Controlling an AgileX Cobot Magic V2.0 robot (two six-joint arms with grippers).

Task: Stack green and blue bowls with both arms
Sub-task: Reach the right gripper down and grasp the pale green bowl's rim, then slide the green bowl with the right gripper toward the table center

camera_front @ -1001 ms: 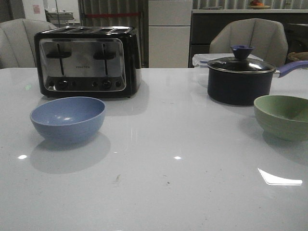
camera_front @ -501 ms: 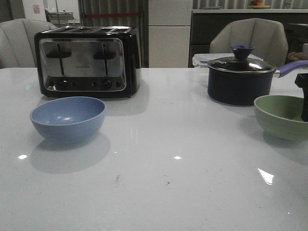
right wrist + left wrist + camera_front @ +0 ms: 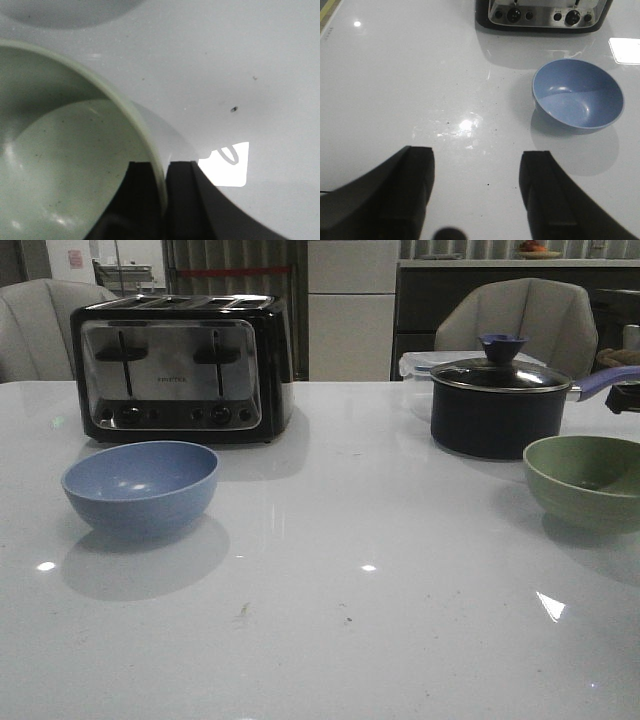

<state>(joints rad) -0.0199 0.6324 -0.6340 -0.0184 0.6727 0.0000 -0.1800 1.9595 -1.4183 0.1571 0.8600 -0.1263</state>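
Note:
The dusty blue bowl [image 3: 141,486] sits upright on the white table [image 3: 330,620] at the left, in front of the toaster. It also shows in the left wrist view [image 3: 577,95]. My left gripper [image 3: 476,155] is open and empty above bare table, short of the blue bowl and apart from it. The pale green bowl [image 3: 585,480] is at the right edge of the front view. In the right wrist view my right gripper [image 3: 166,165] is shut on the green bowl's [image 3: 60,165] rim, one finger inside and one outside. Only a dark part of the right arm [image 3: 628,397] shows in the front view.
A black and chrome toaster [image 3: 180,365] stands at the back left, its knobs showing in the left wrist view [image 3: 540,12]. A dark lidded saucepan [image 3: 500,405] with a blue handle stands just behind the green bowl. A clear container [image 3: 418,365] is on the table behind the saucepan, and two chairs are behind the table.
My right gripper came in at the right edge over the green bowl's rim. The green bowl has shifted slightly to the left. The blue bowl has not moved.

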